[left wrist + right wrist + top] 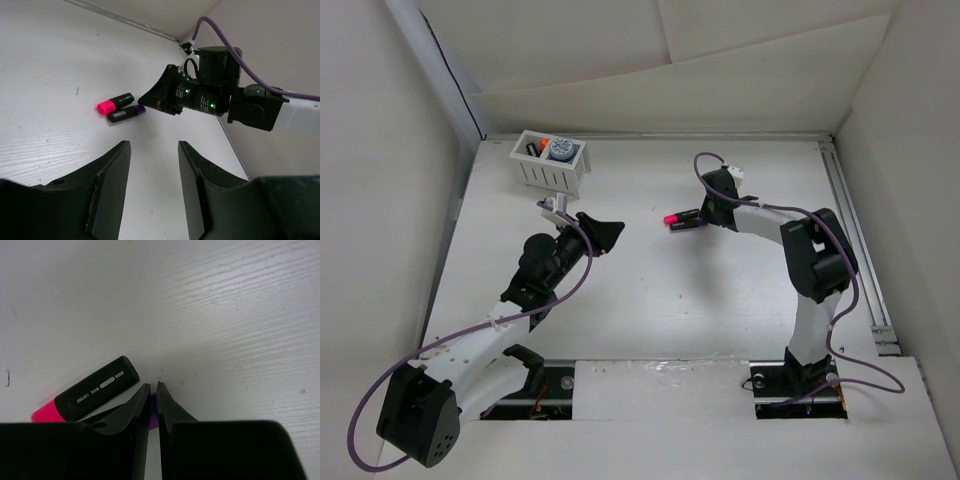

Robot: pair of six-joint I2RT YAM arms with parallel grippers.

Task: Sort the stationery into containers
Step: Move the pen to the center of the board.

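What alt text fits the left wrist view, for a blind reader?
A pink-ended marker and a purple-ended marker, both short and black, lie side by side on the white table. The right arm's fingers, closed together, point at the purple end; the left arm's fingers stand open in the foreground.

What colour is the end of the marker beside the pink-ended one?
Purple; the marker shows best in left wrist view.

Black pink-ended marker (115, 103) lying beside purple-ended marker (125, 114), white basket (552, 176) holding orange-ended marker (542, 143), grey cylinder (560, 150)
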